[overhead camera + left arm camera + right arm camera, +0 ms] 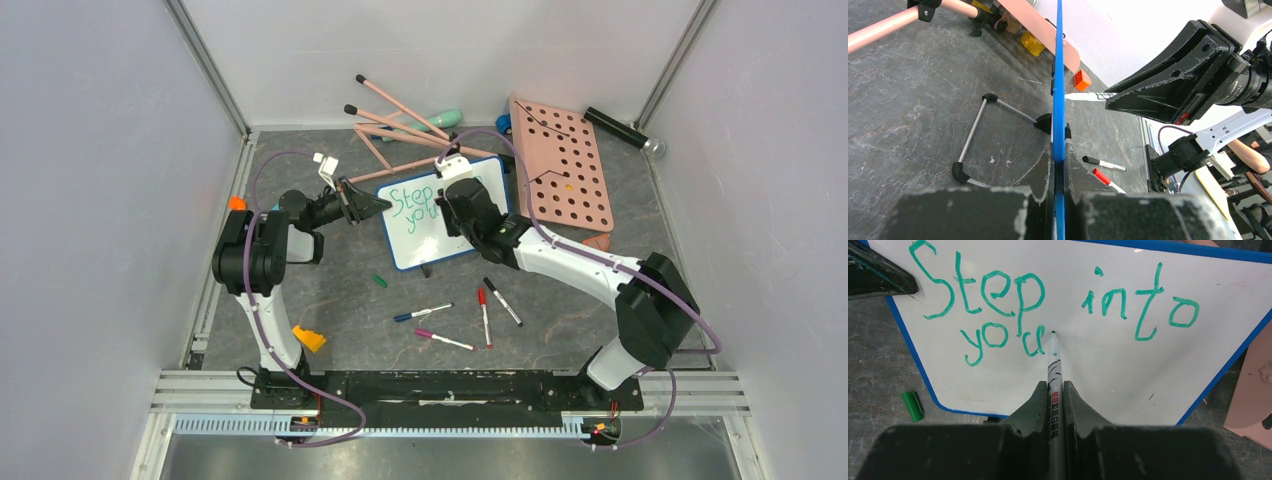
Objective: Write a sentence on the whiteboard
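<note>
Nearest the arm bases, four loose markers are counted on the desk [340, 290]: a blue-capped marker [423, 313], a pink-capped marker [445, 340], a red-capped marker [484, 316] and a black-capped marker [503, 301]. One green cap [379, 281] and one orange wedge [309, 338] are noted to their left.

The whiteboard [415, 250] is found at mid-desk, between the two claws. The left claw [1059, 165] is clamped on the board's blue frame at its left edge. The right claw [1055, 390] is closed on a green marker [1054, 360], whose tip is pressed to the white surface just after the last letter.

The sentence [1020, 305] is read in green as "Step into" on the top line and "you" on the second. Red and black print is seen on the held marker's barrel but cannot be read.

Farther back, one pink board with round holes [565, 170], a heap of pink rods [400, 125] too tangled to count, and one black cylinder [622, 130] are recorded.
</note>
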`<action>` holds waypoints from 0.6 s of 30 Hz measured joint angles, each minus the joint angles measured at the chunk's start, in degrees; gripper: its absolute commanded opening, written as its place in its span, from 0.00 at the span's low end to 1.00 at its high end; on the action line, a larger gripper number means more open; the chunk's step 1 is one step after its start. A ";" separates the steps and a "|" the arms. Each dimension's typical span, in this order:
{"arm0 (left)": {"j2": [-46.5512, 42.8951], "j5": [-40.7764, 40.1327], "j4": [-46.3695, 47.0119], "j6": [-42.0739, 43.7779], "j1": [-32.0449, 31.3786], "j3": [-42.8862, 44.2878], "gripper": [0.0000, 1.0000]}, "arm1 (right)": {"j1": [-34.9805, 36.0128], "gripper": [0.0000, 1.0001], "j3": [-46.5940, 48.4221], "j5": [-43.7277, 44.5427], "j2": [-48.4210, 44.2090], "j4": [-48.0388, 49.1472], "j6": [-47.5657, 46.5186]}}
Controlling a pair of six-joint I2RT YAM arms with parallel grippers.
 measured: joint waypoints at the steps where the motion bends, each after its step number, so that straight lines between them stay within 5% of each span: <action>1: 0.00 0.00 0.00 0.00 0.00 0.00 0.02 | -0.09 0.00 0.00 0.04 0.00 0.00 -0.02; 18: 0.13 0.00 0.00 -0.02 0.00 0.11 0.02 | -0.61 0.00 0.00 0.00 0.00 0.02 -0.48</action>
